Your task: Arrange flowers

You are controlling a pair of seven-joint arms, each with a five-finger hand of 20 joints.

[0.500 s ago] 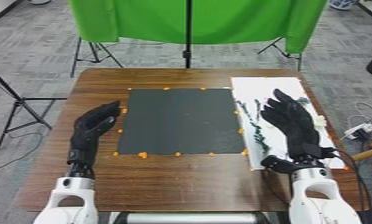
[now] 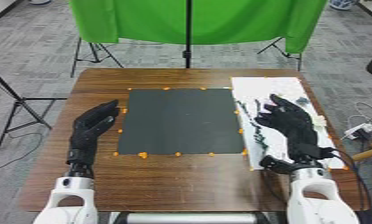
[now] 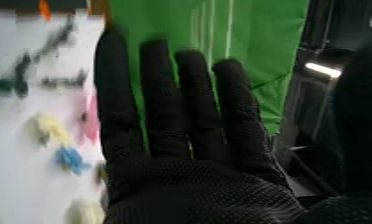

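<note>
Bright green cloth [image 2: 200, 22] hangs across the far side of the room, behind a slim black pole [image 2: 188, 52], above grey tiled flooring [image 2: 151, 56]. At the left is a black tripod [image 2: 18, 102], and pale cables [image 2: 365, 114] lie loose on the floor to the right of the table. Brown wood with visible grain makes up the tabletop [image 2: 182, 185], with a dark grey mat [image 2: 178, 120] near its middle, small orange pieces [image 2: 142, 155] dotted along the mat's edges. Right of the mat lies a long white sheet [image 2: 253, 86]. Dark green stems [image 2: 257, 120] lie on this sheet, partly beside and partly near the right hand [image 2: 293, 122], which is over it. In the right wrist view, a yellow flower [image 3: 51, 129], a blue flower [image 3: 71, 160] and a pink flower [image 3: 92, 122] are on the white surface. That hand's fingers are straight and slightly spread, pinching nothing. Left of the mat, the left hand [image 2: 92, 122] has its fingers close together and gently bent, nothing gripped
</note>
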